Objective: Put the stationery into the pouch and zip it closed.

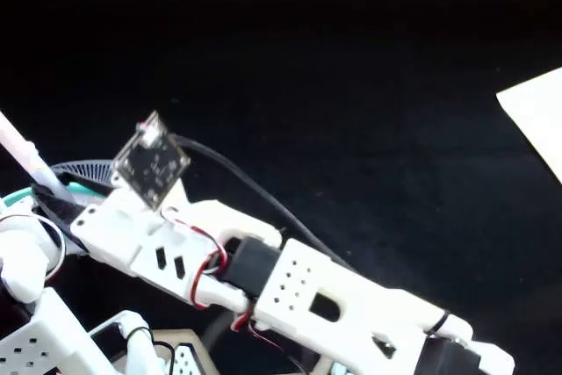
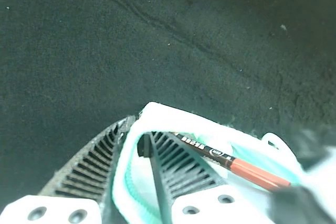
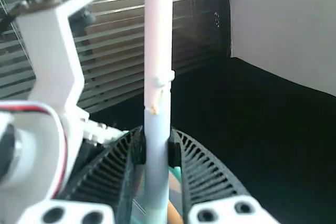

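The pouch (image 2: 178,119), white with a teal zip (image 2: 123,182), gaped open, a red-and-black pen (image 2: 231,162) lying slantwise in its mouth. And the pale pen (image 3: 157,77) stood bolt upright, lower end by that zip.

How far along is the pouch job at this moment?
Done: one red pen lies inside the open pouch. In hand: the left gripper clamps the pouch's rim, and the right gripper holds a pale pen close by it. Left: get that pen in, then close the teal zipper, which is unzipped.
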